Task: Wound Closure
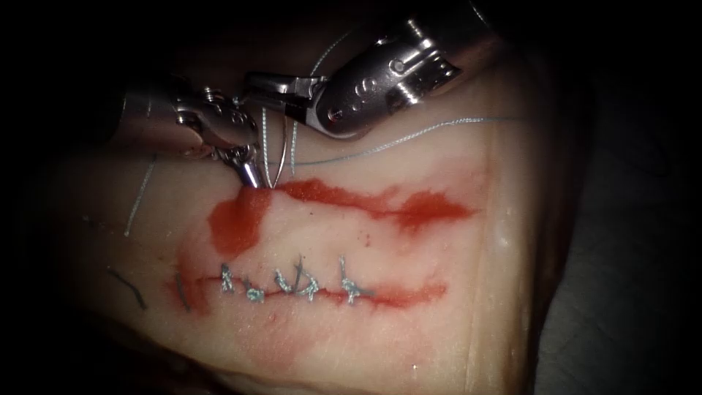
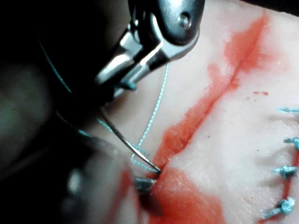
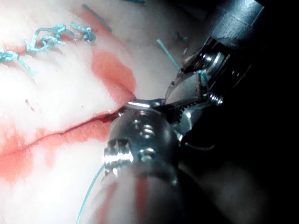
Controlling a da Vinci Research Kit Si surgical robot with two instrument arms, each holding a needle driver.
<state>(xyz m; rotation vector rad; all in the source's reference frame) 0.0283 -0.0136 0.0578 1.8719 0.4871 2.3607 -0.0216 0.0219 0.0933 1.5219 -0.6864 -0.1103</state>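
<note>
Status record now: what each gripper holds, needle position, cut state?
right gripper: shut on the needle, apparently towards its thread end
left gripper: tip at the open cut's left end; hold unclear
needle tip: touching tissue at that end, depth unclear
thread: trails right, above the open cut
lower cut: closed with knotted stitches
red fluid: along both cuts

Tissue bearing red fluid, loose cut ends of thread, knotted stitches.

2 tools, 1 needle, 2 cuts.
</note>
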